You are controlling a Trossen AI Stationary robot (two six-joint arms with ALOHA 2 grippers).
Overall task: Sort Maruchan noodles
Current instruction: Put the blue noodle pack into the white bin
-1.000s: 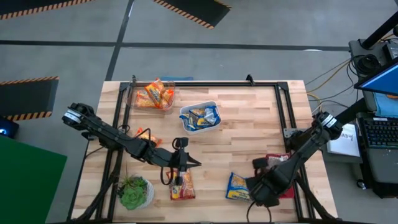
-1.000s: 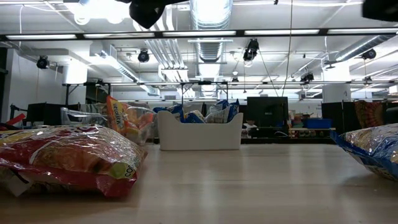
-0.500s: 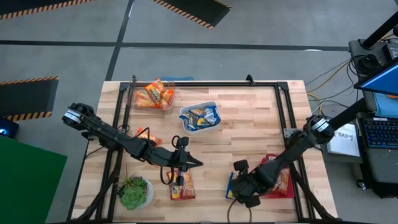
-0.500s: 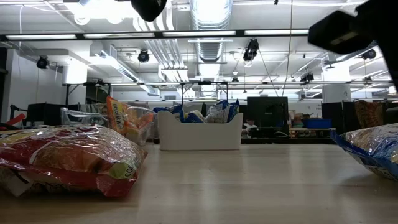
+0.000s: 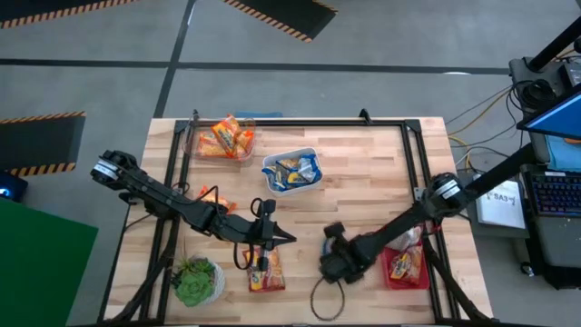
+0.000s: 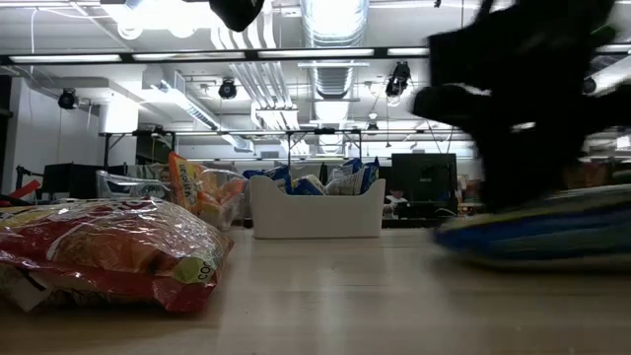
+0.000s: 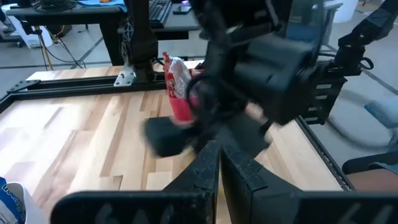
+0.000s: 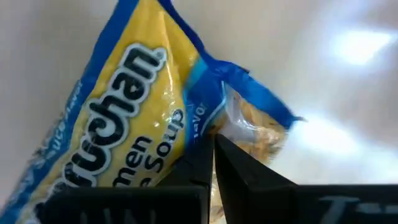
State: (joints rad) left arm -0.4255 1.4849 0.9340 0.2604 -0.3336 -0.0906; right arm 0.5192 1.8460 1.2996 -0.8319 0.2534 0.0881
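Observation:
My right gripper (image 5: 331,263) reaches over the near middle of the table, shut and empty, pushing a blue Maruchan packet with a yellow centre (image 8: 124,106). The high view hides that packet under the gripper; the low view shows it blurred (image 6: 542,237). My left gripper (image 5: 285,239) hovers shut and empty just beyond a red packet (image 5: 265,272) lying flat near the near edge. An orange packet (image 5: 211,195) lies flat on the table's left part. More packets fill three bins. My right gripper presses on the blue packet with its two closed fingers. It comes from above. The rest of the packet stretches away from the fingers, roughly level in the low view; I cannot tell whether it clears the table.
A clear bin of orange packets (image 5: 222,138) stands at the far left and a white bin of blue packets (image 5: 292,170) at the far middle. A pink bin of red packets (image 5: 406,263) sits near right. A small potted plant (image 5: 195,282) occupies the near left corner.
My right gripper has swept from the near right toward the table's left, passing over the spot where the blue packet lay. The packet has left that spot and moves with the gripper, uncovering the pink bin of red packets behind.

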